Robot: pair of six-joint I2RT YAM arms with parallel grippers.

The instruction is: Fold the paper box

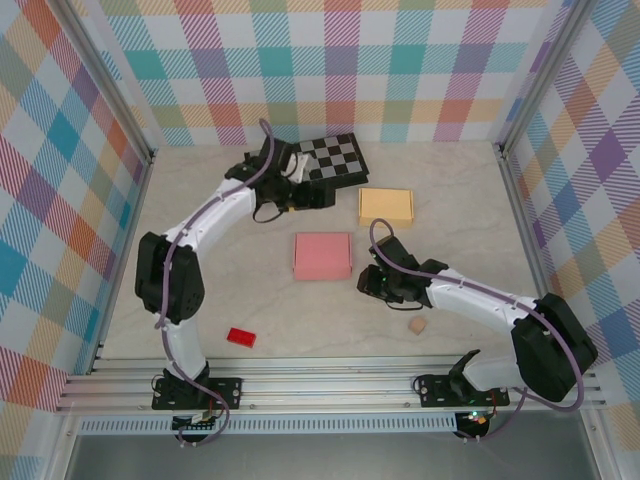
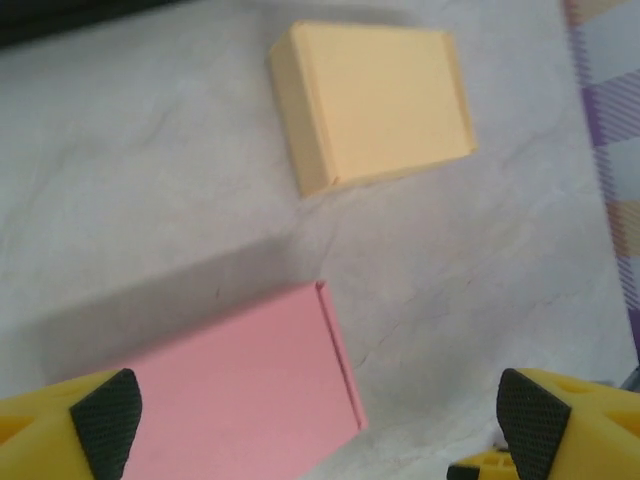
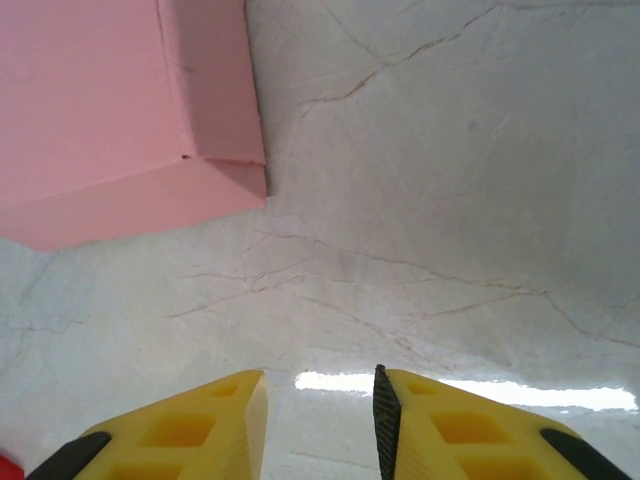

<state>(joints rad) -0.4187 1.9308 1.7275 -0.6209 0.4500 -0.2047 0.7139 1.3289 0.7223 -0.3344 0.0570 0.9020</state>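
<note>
Red block sits nearer than the pink paper box, to its left. Small tan block: nearer, to its right. Right claw is just right of the pink box, jaws narrowly apart, empty. Pink box lies folded shut on the worktop. Yellow box: beyond it, rightward, apart. Left claw: beyond the pink box, jaws wide, empty. Checkered panel lies farthest.

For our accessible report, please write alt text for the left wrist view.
A pink box lies on the pale marbled table, with a yellow box beyond it, apart. The left hand hangs open above, holding nothing.
</note>
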